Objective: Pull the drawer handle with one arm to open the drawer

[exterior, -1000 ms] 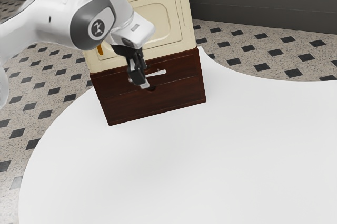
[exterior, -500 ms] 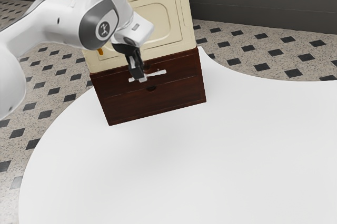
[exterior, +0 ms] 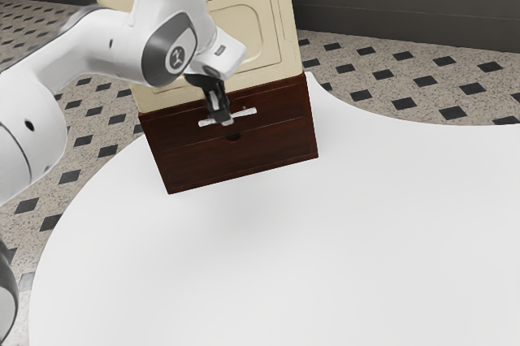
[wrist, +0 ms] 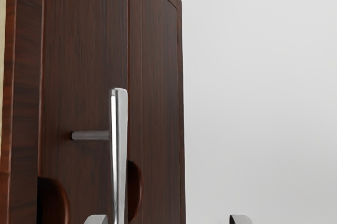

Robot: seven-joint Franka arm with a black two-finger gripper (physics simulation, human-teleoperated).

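The gripper [exterior: 223, 117] is at the front of the brown wooden cabinet [exterior: 237, 159], its tips over the middle of the pale bar handle [exterior: 245, 112] on the upper drawer [exterior: 280, 105]. That drawer's front looks flush with the cabinet. In the wrist view the open gripper [wrist: 168, 219] has its two tips wide apart at the lower edge. The silver handle [wrist: 120, 145] runs down close beside one tip, with a wide gap to the other; contact cannot be told. A post joins the bar to the drawer front [wrist: 84, 77].
A cream cabinet section [exterior: 244, 33] rises above the brown drawers. The lower drawer [exterior: 244, 155] has a small dark notch. White table surface [exterior: 284, 257] spreads in front of the cabinet, and a tiled floor [exterior: 406, 78] lies beyond it.
Over the last second my gripper has shifted slightly up, then toward the exterior view's right along the handle. My arm's links have swung into a new pose. The drawer has not visibly moved.
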